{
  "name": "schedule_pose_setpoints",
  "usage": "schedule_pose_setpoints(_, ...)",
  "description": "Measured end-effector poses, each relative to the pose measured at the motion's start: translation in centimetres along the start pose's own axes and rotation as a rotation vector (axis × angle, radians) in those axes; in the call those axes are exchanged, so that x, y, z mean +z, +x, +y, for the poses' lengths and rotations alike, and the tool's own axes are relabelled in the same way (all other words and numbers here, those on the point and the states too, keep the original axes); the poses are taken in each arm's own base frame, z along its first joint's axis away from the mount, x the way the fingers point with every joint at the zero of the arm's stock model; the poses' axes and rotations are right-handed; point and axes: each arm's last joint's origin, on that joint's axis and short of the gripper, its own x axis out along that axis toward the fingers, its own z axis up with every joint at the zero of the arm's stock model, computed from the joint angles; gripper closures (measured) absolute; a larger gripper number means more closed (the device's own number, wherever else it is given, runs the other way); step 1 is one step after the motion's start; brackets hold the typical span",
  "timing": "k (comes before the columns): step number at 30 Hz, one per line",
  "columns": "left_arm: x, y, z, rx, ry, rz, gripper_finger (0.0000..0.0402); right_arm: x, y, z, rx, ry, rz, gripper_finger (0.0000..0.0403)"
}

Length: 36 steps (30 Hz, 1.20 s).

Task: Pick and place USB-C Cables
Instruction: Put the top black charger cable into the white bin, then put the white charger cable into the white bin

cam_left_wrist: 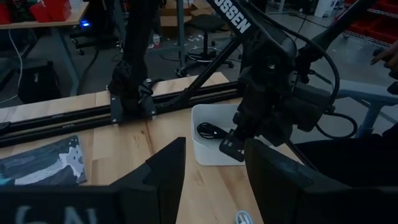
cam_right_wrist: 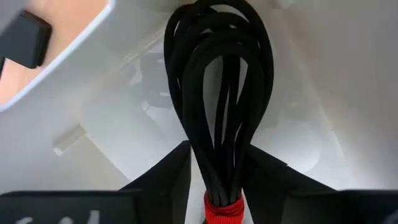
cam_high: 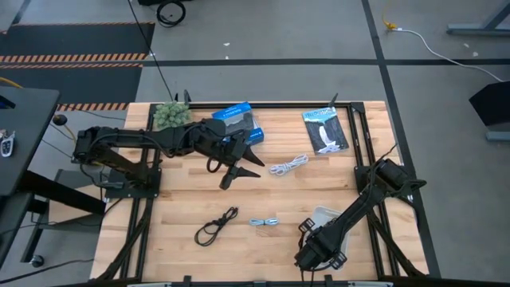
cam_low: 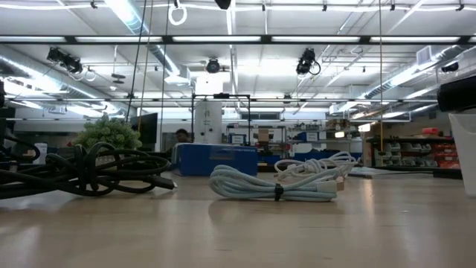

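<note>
While the right gripper is positioned inside the white rectangular plastic bin at the table's near right, its two dark fingers are closed on the coiled black cable with a red band, gripping the bundle just above the band. The bin's pale floor and walls surround the coil in the right wrist view; the left wrist view shows a dark cable loop in the bin, beside the right arm's wrist.

The left gripper sits above the table's far-centre area, fingers partly open and holding nothing. Just beside it lies the coiled white cable. Nearer the front edge, the loose black cable lies on the wooden tabletop, with the short grey cable between it and the bin.

At the far side rest a blue box with a black picture and a dark flat book showing a white waterfall; a green plant-like ball sits at the far left corner. Partial lettering "OSSEN" is readable on the right arm.
</note>
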Motion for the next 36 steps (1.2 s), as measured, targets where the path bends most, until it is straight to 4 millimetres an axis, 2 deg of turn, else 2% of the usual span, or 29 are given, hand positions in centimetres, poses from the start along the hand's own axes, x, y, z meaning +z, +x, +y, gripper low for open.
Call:
schedule_pose_setpoints(9,0.0,0.0,0.0,0.000,-0.001,0.002,0.0230,-1.6,-3.4,0.2,-0.013,0.110,-0.046,0.0244)
schedule_pose_setpoints(14,-0.1,0.0,0.0,-0.001,-0.002,0.006,0.0230,-2.9,-5.5,0.1,-0.061,0.174,-0.024,0.0231)
schedule_pose_setpoints(18,-0.2,0.0,0.0,0.004,-0.006,0.018,0.0230,-3.2,-7.8,-0.5,-0.149,0.204,0.004,0.0224)
schedule_pose_setpoints(27,-0.3,0.0,0.1,0.030,-0.011,0.036,0.0230,-2.2,-12.9,-4.1,-0.371,0.374,-0.159,0.0222)
schedule_pose_setpoints(31,-0.6,-0.2,-0.1,0.025,0.000,0.071,0.0230,-2.4,-13.4,-6.1,-0.368,0.427,-0.157,0.0222)
schedule_pose_setpoints(36,0.6,-2.8,-0.8,0.027,0.017,0.057,0.0230,-2.9,-13.6,-8.3,-0.325,0.419,-0.127,0.0222)
